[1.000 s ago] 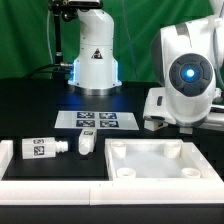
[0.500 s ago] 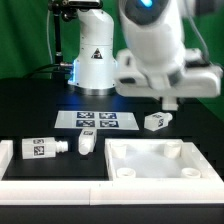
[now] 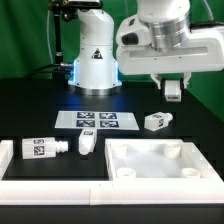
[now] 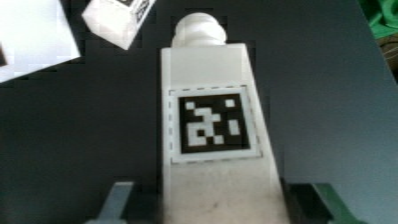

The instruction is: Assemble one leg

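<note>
My gripper (image 3: 173,86) hangs above the table at the exterior view's right, shut on a white leg (image 3: 173,91) with a square tag. In the wrist view this leg (image 4: 214,110) runs lengthwise between my fingers (image 4: 121,200), tag facing the camera, rounded tip pointing away. My gripper (image 4: 221,205) holds its near end. Three more legs lie on the black table: one (image 3: 156,121) just below the gripper, one (image 3: 87,143) and one (image 3: 40,149) at the front left. One of them shows in the wrist view (image 4: 118,18).
The large white square panel (image 3: 150,150) with corner holes lies at the front right. The marker board (image 3: 98,120) lies in the middle of the table. The robot base (image 3: 95,55) stands at the back. A white ledge (image 3: 50,185) runs along the front left.
The arm has risen from low over the table at the right, taking one leg up with it. The leg under it on the table has come into view.
</note>
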Controlling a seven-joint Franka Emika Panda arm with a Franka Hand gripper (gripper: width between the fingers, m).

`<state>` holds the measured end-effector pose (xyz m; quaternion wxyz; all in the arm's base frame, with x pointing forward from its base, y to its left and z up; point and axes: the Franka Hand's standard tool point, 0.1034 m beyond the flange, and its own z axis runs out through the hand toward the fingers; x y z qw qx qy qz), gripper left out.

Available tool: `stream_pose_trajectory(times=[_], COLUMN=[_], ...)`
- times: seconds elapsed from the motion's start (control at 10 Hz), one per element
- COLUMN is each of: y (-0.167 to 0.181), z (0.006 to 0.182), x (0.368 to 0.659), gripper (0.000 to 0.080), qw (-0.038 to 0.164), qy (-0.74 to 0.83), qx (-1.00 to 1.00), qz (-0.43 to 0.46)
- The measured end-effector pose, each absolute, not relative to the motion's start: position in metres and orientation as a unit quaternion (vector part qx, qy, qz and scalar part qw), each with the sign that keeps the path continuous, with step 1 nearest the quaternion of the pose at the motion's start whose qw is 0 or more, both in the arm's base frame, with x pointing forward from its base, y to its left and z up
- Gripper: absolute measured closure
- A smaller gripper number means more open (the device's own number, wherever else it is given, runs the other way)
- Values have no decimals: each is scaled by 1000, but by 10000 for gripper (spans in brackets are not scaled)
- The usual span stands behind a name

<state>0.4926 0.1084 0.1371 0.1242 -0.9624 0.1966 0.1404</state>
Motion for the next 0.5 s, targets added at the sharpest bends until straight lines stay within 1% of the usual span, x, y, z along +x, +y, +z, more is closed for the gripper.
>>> stream_pose_trajectory(times=[0.1,0.2,0.3,0.4,0.5], y=[109,111,103,86,71], z=[134,128,139,147,158], x=[495,500,511,526,545], gripper=[512,512,512,512,512], qw=[118,101,104,106,103], qy=[198,182,171,159,152], qx=[-966,-975,-979,-981,-983], qz=[114,71,43,19,-18])
